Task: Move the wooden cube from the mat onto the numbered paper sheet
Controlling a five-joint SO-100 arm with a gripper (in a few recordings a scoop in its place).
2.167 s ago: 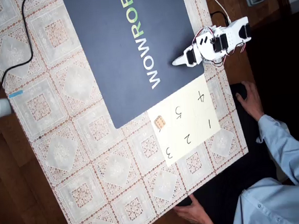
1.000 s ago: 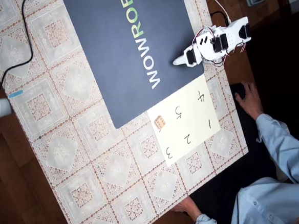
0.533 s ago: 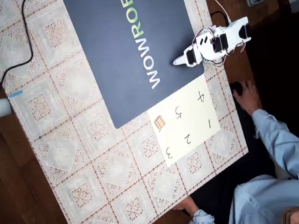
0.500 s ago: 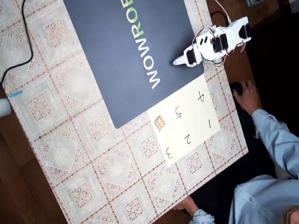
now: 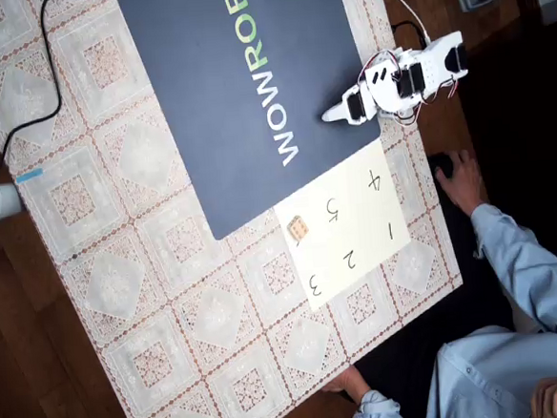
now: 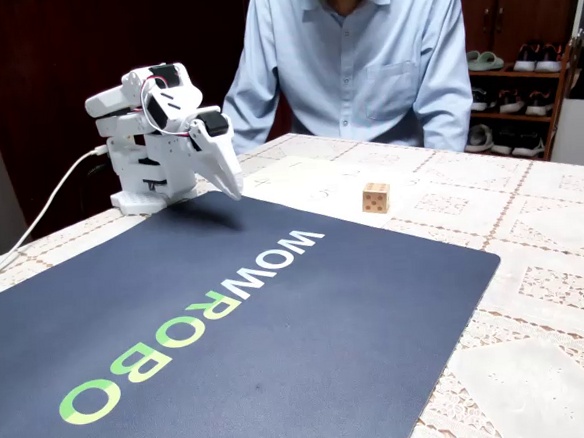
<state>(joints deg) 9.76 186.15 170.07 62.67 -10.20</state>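
Where the scene is read outward from the task object, each entry gives form, material and position.

Cube: small light-tan wooden cube (image 5: 298, 229) (image 6: 375, 197) with dark dots on its faces; sits on the left edge of the paper in the overhead view, just beyond the mat's corner.
Paper: pale cream rectangular paper sheet (image 5: 363, 248) with handwritten black digits; lies flat, touching the mat's edge.
Mat: large dark navy rectangular mat (image 5: 224, 108) (image 6: 281, 350), smooth and matte, with white and green lettering.
Gripper: white plastic two-finger gripper (image 5: 330, 115) (image 6: 232, 191); folded low over the mat's edge, well apart from the cube, fingers together and empty.
Tablecloth: cream lace-patterned tablecloth (image 5: 170, 303) (image 6: 548, 291) with square medallions.
Person: light-blue shirt (image 6: 361, 64), seated behind the table.
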